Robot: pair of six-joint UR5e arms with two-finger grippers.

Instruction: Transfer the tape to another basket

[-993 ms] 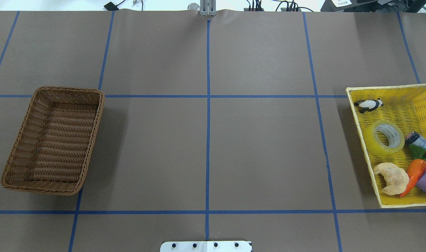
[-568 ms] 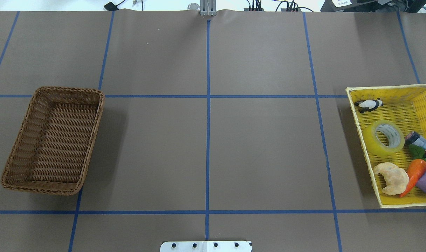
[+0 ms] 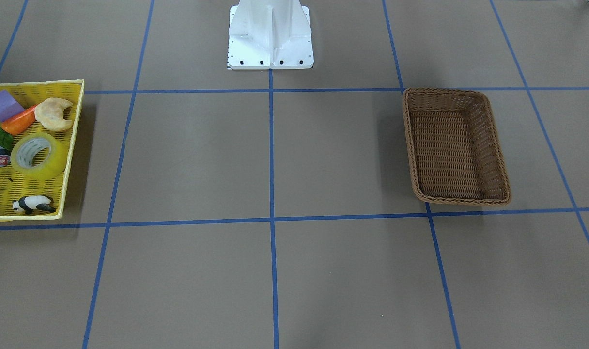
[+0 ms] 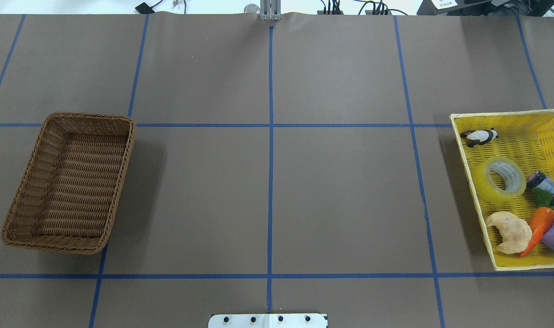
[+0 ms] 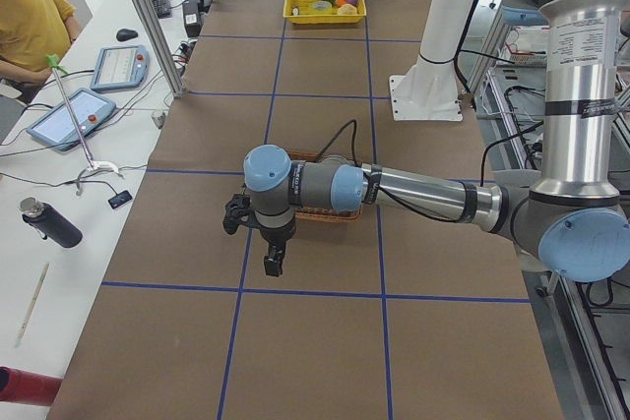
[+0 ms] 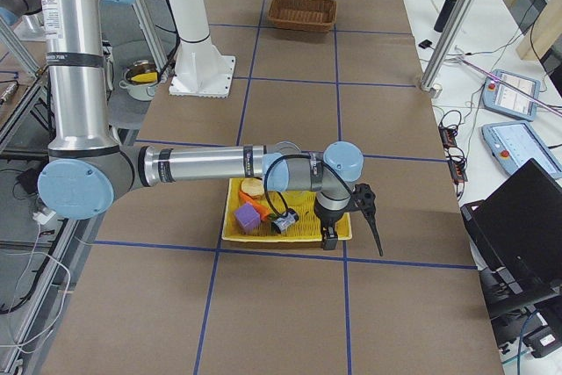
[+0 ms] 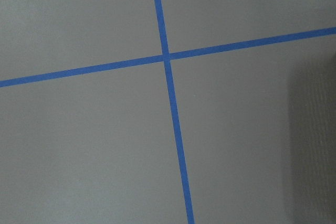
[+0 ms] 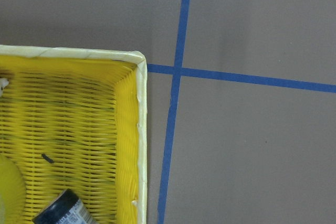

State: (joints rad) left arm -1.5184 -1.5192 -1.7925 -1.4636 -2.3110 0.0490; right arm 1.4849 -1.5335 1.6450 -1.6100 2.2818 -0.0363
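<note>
While the tape (image 4: 500,179) lies untouched in the yellow tray (image 4: 459,119) at frame right, you're at the approach: lower the right end effector (image 6: 354,239) onto it. Whether its jaws are apart or together, you cannot tell.

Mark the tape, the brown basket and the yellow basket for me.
tape (image 4: 483,186): overhead view, on the roll's yellow-green outer band.
brown basket (image 4: 79,182): overhead view, on its bare woven floor.
yellow basket (image 4: 523,136): overhead view, on bare woven floor beyond the tape.
</note>
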